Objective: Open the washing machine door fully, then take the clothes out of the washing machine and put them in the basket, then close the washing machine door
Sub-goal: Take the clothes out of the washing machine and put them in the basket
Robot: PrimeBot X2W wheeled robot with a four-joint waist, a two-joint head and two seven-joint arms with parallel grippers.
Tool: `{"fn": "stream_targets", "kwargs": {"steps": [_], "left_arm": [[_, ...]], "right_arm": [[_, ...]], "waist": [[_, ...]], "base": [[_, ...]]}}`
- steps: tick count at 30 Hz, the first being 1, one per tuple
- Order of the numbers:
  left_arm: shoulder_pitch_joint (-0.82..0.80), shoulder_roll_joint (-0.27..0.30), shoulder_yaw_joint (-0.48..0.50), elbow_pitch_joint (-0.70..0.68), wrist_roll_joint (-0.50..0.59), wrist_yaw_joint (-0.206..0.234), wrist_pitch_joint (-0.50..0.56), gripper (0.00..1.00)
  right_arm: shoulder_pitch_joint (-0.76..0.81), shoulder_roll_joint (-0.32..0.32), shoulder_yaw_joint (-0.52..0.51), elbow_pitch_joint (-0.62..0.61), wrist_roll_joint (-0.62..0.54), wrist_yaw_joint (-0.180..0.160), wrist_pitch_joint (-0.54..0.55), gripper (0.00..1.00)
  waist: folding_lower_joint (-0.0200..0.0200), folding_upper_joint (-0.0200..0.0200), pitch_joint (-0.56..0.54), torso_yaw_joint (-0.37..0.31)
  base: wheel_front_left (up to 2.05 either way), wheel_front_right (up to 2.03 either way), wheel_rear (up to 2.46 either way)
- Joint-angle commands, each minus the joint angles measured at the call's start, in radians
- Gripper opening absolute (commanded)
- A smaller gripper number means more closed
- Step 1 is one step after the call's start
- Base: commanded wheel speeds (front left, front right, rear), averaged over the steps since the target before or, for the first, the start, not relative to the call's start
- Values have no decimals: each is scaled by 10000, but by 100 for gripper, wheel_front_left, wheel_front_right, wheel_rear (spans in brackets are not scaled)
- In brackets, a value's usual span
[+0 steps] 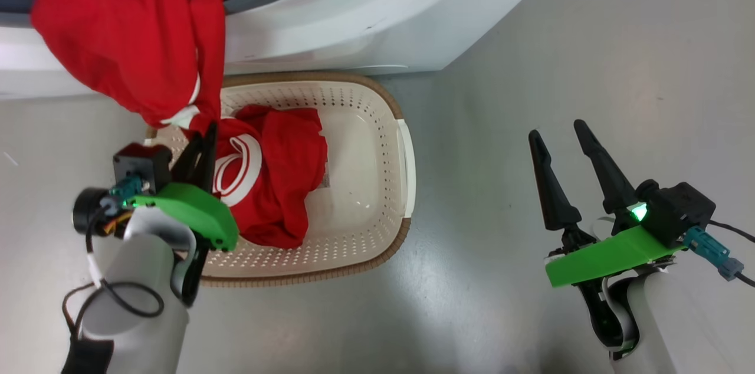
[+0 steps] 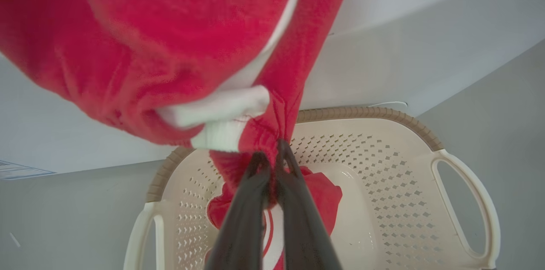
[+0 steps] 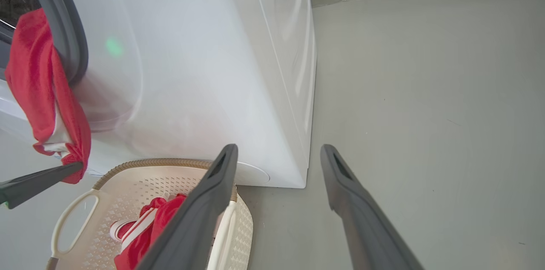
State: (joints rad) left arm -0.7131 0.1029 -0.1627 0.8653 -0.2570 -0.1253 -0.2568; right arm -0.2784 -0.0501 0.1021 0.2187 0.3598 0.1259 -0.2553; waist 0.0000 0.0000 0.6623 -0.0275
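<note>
**Red garment (image 1: 118, 26) strung from washer (image 1: 365, 14) to left fingers (image 1: 203, 153)**

The left fingers pinch its lower end just above the basket (image 1: 407, 167), which sits on the floor (image 1: 590, 38) just in front of the washer. A second garment (image 1: 283, 185) lies inside. The right fingers (image 1: 551, 185) stand spread and empty, well to the side.

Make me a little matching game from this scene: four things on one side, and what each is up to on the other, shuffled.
Things:
1. left claw
2. right claw
3. basket
4. washing machine

States:
A. stands on the floor with a striped red garment lying in it
B. open, gripping nothing
C. white, with the hanging red garment trailing from its opening
D. shut on the hanging red garment's lower end

Pairs: 1-D, 2-B, 3-A, 4-C
</note>
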Motion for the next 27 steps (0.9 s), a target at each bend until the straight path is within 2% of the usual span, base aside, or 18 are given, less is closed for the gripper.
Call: {"fn": "stream_targets", "kwargs": {"steps": [1,5,7,10,11,13,21,27], "left_arm": [[-104,360,156,91,-66,-54,-49,1],[-458,400,130,459,-146,-54,-49,6],[-550,406,120,553,-176,-54,-49,17],[-610,408,128,589,-220,-54,-49,49],[-611,407,134,583,-227,-54,-49,77],[-594,403,156,531,-247,-54,-49,99],[-424,308,191,243,-387,-54,-49,100],[-37,211,255,-506,-487,-54,-49,100]], "right_arm": [[-27,-1,244,-237,42,48,-65,100],[-102,-1,259,-208,57,48,-65,100],[-128,-1,263,-186,66,48,-65,100],[-144,-1,248,-175,70,48,-65,100],[-143,-1,241,-173,67,48,-65,100],[-136,-1,227,-169,54,48,-65,100],[-118,-1,189,-138,-23,48,-65,100],[-84,-1,150,-108,-93,48,-65,100]], "waist": [[0,0,115,-43],[0,0,173,-74],[0,0,172,-82],[0,0,148,-75],[0,0,135,-68],[0,0,113,-50],[0,0,11,66],[0,0,-139,177]], "base": [[0,0,0],[0,0,0],[0,0,0],[0,0,0],[0,0,0],[0,0,0],[0,0,0],[0,0,0]]}}
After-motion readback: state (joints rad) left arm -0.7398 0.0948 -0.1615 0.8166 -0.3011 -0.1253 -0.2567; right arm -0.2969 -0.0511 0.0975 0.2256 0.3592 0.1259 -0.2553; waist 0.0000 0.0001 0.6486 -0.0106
